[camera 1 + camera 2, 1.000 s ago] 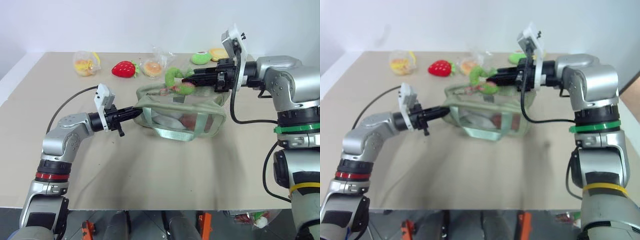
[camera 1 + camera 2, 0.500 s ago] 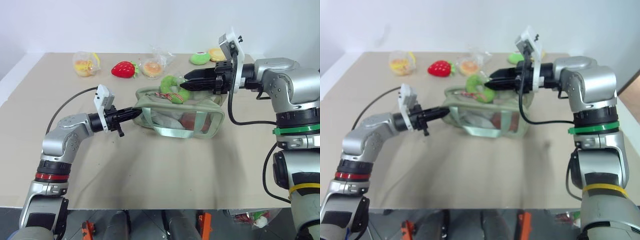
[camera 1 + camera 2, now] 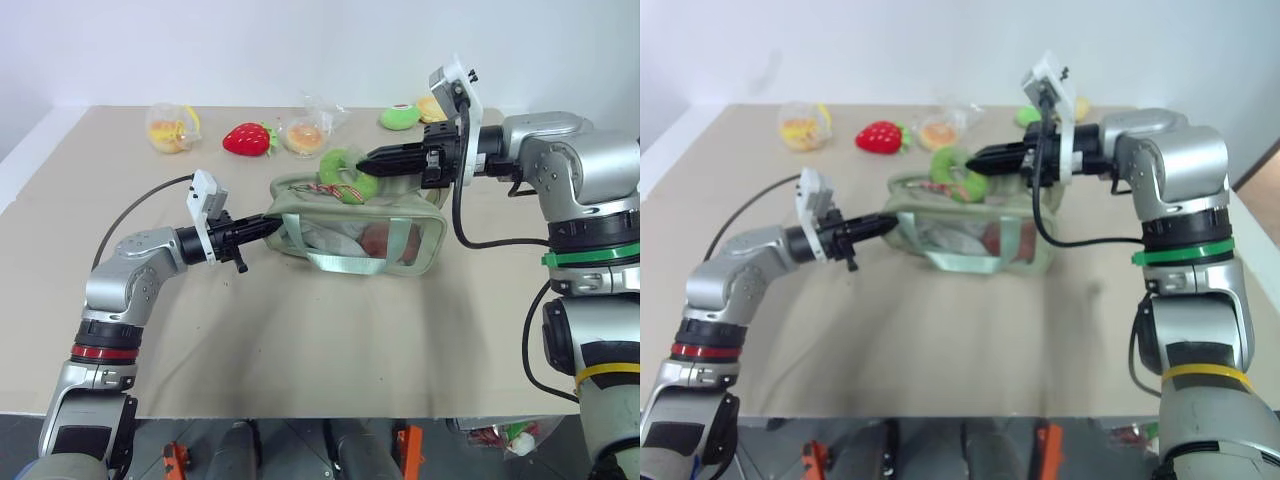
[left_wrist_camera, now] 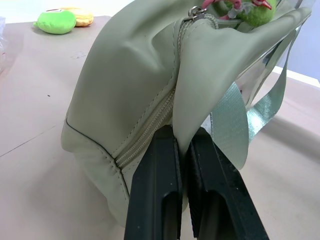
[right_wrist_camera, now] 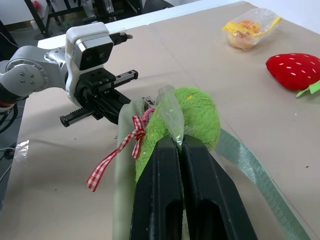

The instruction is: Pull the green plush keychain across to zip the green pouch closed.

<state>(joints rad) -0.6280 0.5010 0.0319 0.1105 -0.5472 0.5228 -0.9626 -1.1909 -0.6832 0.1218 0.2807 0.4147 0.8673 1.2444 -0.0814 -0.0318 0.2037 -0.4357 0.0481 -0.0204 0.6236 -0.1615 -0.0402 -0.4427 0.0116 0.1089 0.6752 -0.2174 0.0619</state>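
I am gripping the end fabric of the green pouch (image 3: pixel 365 225) with my left hand (image 3: pixel 272 224), clenched beside the zipper. My right hand (image 5: pixel 179 150) is pinching the green plush keychain (image 5: pixel 192 117) above the pouch's top, which is sitting mid-surface (image 3: pixel 300 340), nearer the far edge.

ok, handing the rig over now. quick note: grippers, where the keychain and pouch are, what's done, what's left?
Left gripper: shut on the green pouch end fabric, beside the zipper.
Right gripper: shut on the green plush keychain, above the pouch's top near its middle.
Pouch lies mid-table, contents visible through the clear side.
Done: both grips set.
Left: how far the zipper is closed can't be told; pull the keychain across, then release.
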